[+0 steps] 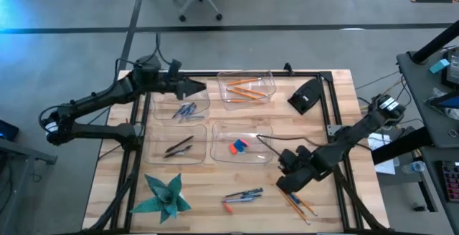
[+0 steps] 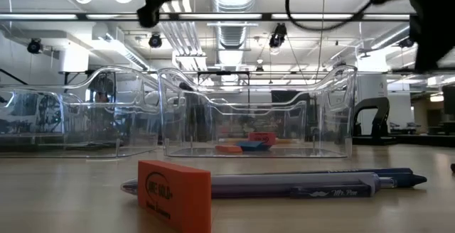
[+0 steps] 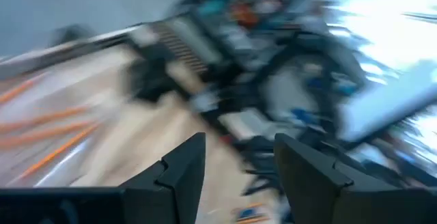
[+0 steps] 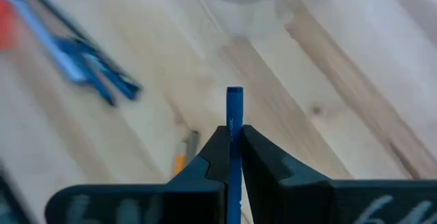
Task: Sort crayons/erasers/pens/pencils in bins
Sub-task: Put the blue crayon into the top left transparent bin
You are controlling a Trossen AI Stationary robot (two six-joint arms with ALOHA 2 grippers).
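My right gripper [image 1: 285,170] hangs over the near right of the table, shut on a thin blue crayon [image 4: 234,108]. My left gripper [image 1: 192,88] is open with nothing between its fingers [image 3: 184,173], above the far-left bin [image 1: 188,106], which holds blue crayons. Orange pencils lie in the far-right bin [image 1: 247,89]. Dark pens lie in the near-left bin [image 1: 178,146], and erasers in the near-right bin [image 1: 238,147]. Loose blue sticks [image 1: 244,194], an orange eraser [image 2: 174,194] and pencils [image 1: 300,205] lie flat on the table near its front edge. My right gripper [image 4: 234,134] pinches the blue crayon between its two fingertips. A short end of the crayon [image 4: 234,100] sticks out past the tips, in line with the fingers. The fingers slant down toward the table, and the crayon is lifted clear of the wood.
A green folded-paper star [image 1: 166,195] sits at the near left. A black object [image 1: 307,95] lies at the far right. A black frame rail [image 1: 326,113] runs along the table's right side. Bare wood shows between the near-right bin and the loose sticks.
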